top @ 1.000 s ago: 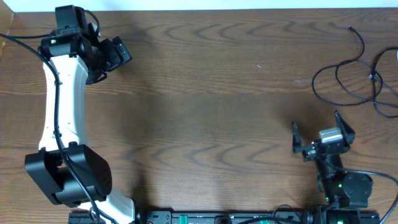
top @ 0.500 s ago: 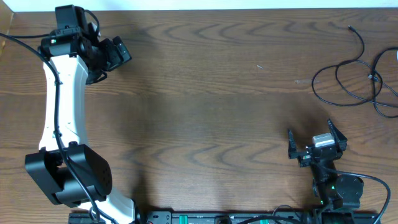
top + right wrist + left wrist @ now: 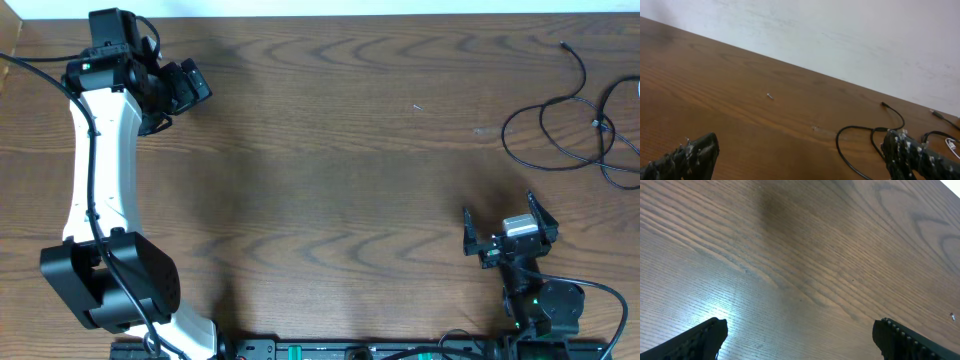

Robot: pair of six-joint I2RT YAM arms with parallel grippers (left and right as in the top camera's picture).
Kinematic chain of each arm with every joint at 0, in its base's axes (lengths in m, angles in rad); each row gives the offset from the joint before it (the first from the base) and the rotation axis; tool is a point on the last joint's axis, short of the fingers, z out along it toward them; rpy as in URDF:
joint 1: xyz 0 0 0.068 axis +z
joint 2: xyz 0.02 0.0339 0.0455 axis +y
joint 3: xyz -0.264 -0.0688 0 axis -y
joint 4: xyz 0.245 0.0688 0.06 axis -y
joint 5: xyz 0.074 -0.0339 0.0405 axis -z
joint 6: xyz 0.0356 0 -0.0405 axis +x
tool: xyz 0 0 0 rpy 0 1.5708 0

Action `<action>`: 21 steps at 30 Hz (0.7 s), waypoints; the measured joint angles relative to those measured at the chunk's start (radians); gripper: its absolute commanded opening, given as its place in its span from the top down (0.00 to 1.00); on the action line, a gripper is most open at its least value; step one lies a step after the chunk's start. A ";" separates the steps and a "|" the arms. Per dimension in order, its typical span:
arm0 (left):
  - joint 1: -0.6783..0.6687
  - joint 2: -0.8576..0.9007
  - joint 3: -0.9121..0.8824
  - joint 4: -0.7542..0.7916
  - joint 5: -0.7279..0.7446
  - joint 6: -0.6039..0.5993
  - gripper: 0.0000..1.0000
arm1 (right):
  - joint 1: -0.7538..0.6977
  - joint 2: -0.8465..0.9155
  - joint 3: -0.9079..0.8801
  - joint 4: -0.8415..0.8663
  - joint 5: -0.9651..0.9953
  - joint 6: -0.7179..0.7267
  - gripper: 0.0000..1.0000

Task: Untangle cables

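The cables [image 3: 560, 130] lie in loose black loops on the wooden table [image 3: 330, 150] at the far right, running off the right edge. In the right wrist view a black loop [image 3: 840, 145] curves ahead, with a plug end [image 3: 883, 104] beyond it and a bit of white cord [image 3: 951, 144] at the right edge. My right gripper [image 3: 505, 224] [image 3: 800, 152] stands open near the front right, short of the cables and touching nothing. At the back left my left gripper [image 3: 195, 85] [image 3: 800, 340] hangs open over bare wood.
A tiny pale speck [image 3: 417, 107] lies on the table's back middle, also seen as a speck [image 3: 770, 96] from the right wrist. A white wall [image 3: 840, 35] stands behind the table's far edge. The arm bases [image 3: 400, 350] line the front edge.
My right gripper has drawn back toward the front edge and slightly left, away from the cables, and then held still. The left arm has not moved.
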 measured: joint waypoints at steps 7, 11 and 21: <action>0.002 0.000 0.000 -0.016 -0.019 0.000 0.02 | 0.000 0.000 0.000 0.000 0.000 0.000 0.01; -0.002 -0.025 -0.006 0.008 -0.051 0.007 0.02 | 0.000 0.000 0.000 0.000 0.000 0.000 0.01; -0.111 -0.509 -0.415 0.414 -0.076 0.083 0.02 | 0.000 0.000 0.000 0.000 0.003 0.000 0.01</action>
